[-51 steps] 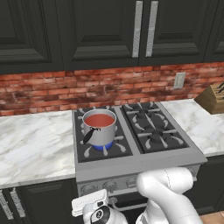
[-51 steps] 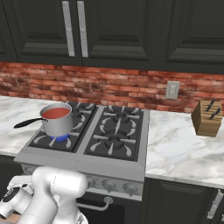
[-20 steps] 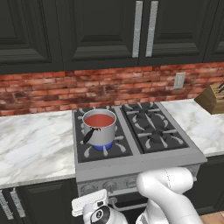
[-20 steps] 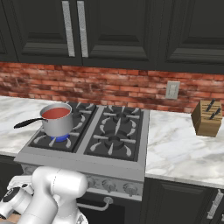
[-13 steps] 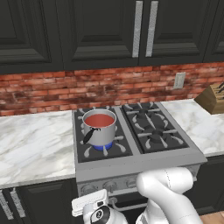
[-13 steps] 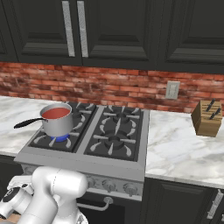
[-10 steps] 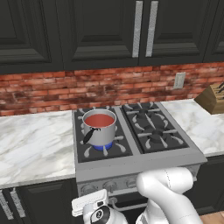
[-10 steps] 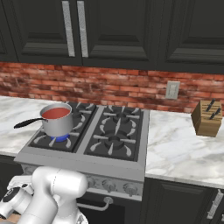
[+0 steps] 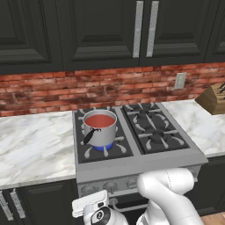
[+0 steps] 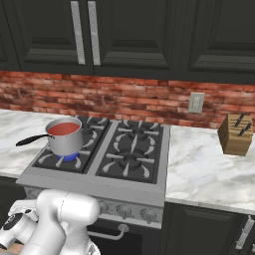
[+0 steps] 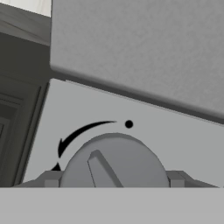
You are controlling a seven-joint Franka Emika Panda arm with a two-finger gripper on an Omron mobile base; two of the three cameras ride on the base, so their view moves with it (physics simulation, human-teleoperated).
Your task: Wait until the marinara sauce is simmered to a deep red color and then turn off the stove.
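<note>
The marinara sauce [image 9: 99, 120] [image 10: 64, 129] is a smooth red disc in a small steel saucepan [image 9: 103, 135] with a black handle. It sits on the front left burner of the stove [image 9: 141, 163] [image 10: 149, 187], over a blue flame [image 9: 104, 148]. My arm is folded low in front of the stove's panel. In the hand view my gripper [image 11: 113, 180] is open, very close to a round grey knob [image 11: 114, 162]. The knob lies between the fingertips [image 11: 49, 179], and its pointer is turned to the upper left, off the black dot.
A wooden knife block [image 9: 214, 98] [image 10: 236, 134] stands on the marble counter to the right of the stove. A brick backsplash with a wall outlet [image 10: 196, 102] and dark upper cabinets lie behind. More knobs [image 10: 124, 211] and the oven handle line the stove front.
</note>
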